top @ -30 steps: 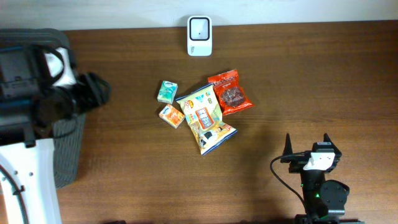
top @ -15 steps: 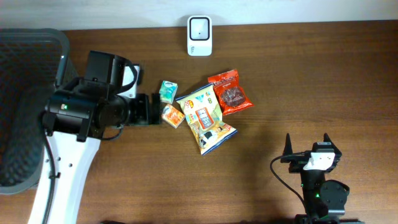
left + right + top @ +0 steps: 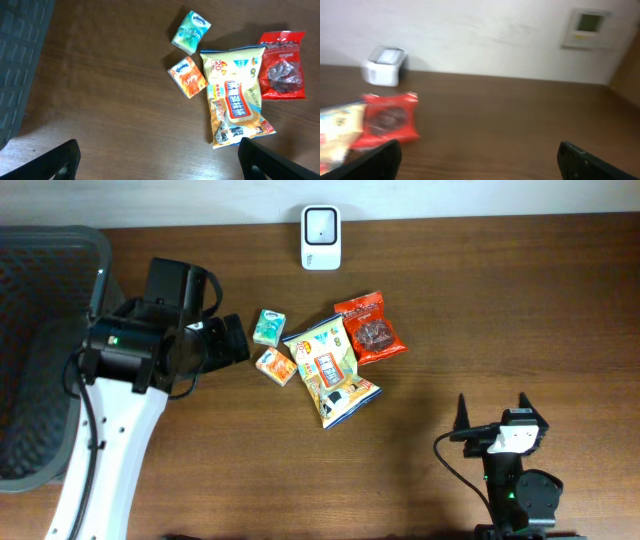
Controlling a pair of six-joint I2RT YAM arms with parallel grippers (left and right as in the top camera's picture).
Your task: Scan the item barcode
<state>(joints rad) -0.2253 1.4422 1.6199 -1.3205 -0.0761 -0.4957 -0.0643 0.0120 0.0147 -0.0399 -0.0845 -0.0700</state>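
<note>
At centre, yellow snack bag (image 3: 332, 370), perhaps crisps

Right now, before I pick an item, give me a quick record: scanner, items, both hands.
scanner: white barcode scanner, far table edge
items: green tissue pack, orange pack, yellow snack bag, red snack bag, clustered mid-table
contact: yellow snack bag touches red snack bag
left hand: open, empty, beside the two small packs, not touching
right hand: open, empty, away from the items

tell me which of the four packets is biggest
The yellow foil chip bag: longer and wider than the red pouch, the small teal packet and the small orange packet.
</note>
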